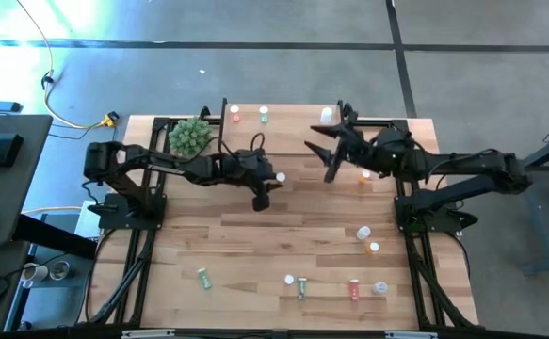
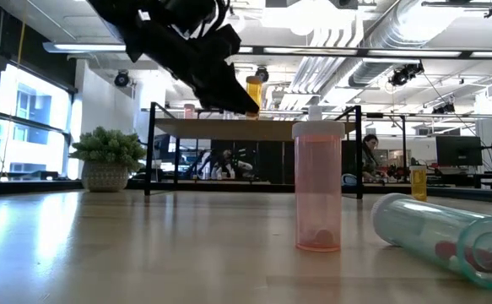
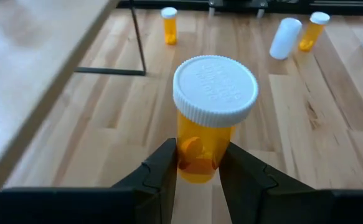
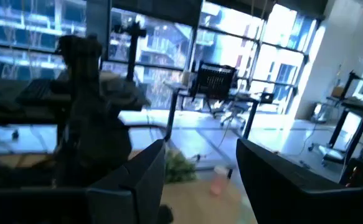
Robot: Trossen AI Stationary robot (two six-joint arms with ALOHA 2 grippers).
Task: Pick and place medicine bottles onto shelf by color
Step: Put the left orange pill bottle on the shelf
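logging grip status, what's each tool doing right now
Left tool: closed on an orange bottle, lifted off the table.
Right tool: open, empty.

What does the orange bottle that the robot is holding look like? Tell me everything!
The orange bottle is a small see-through amber plastic cylinder with a ribbed white cap bearing raised lettering. Something orange lies inside it, too unclear to name. It stands upright in the left pincer, whose two dark fingers press its lower sides. It hangs in the air above the wooden table, near the shelf.
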